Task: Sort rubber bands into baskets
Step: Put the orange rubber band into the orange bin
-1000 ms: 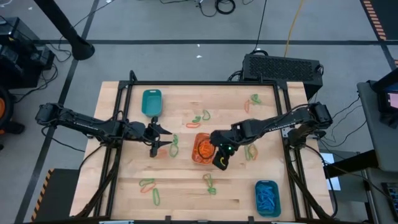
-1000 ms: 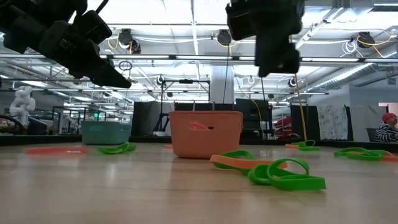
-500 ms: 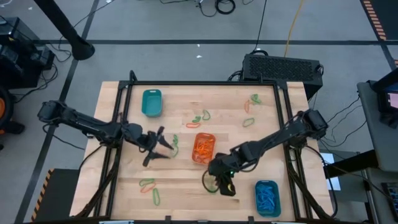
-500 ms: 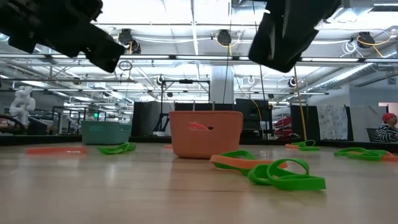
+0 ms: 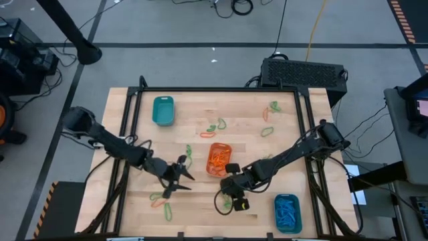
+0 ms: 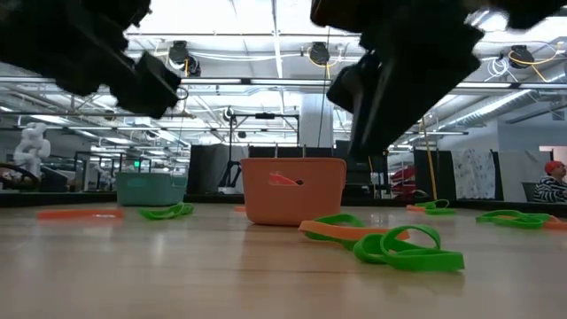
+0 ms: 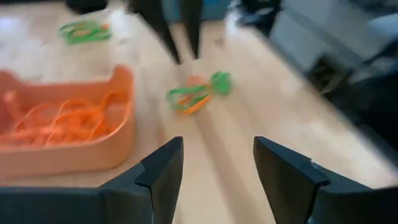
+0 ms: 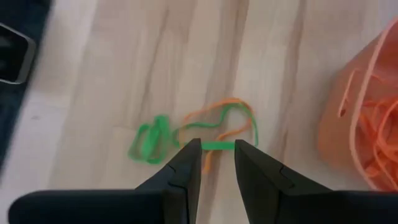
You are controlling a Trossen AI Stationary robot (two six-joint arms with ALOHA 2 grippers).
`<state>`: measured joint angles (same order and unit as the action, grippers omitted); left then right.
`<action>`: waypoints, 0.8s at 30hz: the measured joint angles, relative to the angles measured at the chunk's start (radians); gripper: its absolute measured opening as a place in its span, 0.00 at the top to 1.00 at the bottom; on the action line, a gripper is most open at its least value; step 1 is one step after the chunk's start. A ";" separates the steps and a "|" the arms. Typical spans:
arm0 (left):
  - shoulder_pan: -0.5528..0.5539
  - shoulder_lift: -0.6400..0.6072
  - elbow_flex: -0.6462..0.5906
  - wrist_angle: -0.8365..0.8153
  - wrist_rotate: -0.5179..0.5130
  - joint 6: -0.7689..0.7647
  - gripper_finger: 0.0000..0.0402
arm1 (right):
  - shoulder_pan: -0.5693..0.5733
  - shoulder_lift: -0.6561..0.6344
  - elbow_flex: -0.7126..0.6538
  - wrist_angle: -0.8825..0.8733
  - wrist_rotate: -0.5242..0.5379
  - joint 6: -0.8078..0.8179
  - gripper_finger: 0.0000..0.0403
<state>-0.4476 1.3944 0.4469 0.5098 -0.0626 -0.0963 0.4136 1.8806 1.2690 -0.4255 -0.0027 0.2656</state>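
- A large robotics lab or industrial workshop hall, it seems.
- Exposed ceiling trusses (image 6: pixel 266 84) carry long light strips, with yellow cables (image 6: pixel 168 60) coiled overhead.
- A grey concrete floor (image 5: pixel 200 27) with taped lines surrounds the wooden surface (image 5: pixel 200 201), and loose black cords lie on it.
- A black electronics box (image 5: pixel 302 72) sits behind the surface.
- Possibly a white robot figure (image 6: pixel 31 146) stands far off, though it is small and hard to make out.

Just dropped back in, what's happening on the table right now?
Two arms are sorting rubber bands into baskets. The right pincer hangs over a tangle of green and orange bands near the front edge, just beside the orange basket, its fingers partly apart astride a green strand. The left pincer is open and empty, in front of that basket's left side. The orange basket holds orange bands, the front blue basket holds blue ones, and loose bands lie scattered on the table.
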 joint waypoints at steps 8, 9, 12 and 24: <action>-0.005 0.070 0.037 0.005 -0.020 -0.030 0.49 | 0.006 0.033 0.000 -0.009 -0.056 -0.022 0.78; -0.005 0.070 0.039 0.007 -0.020 -0.034 0.49 | 0.008 0.033 0.000 -0.004 -0.056 -0.020 0.78; -0.005 0.070 0.039 0.004 -0.020 -0.046 0.49 | 0.018 0.033 0.000 0.006 -0.050 -0.025 0.78; -0.001 0.070 0.040 -0.012 -0.017 0.001 0.49 | 0.039 0.106 -0.001 0.032 -0.055 -0.024 0.78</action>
<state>-0.4490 1.4639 0.4865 0.4983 -0.0796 -0.0950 0.4526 1.9868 1.2684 -0.3934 -0.0578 0.2418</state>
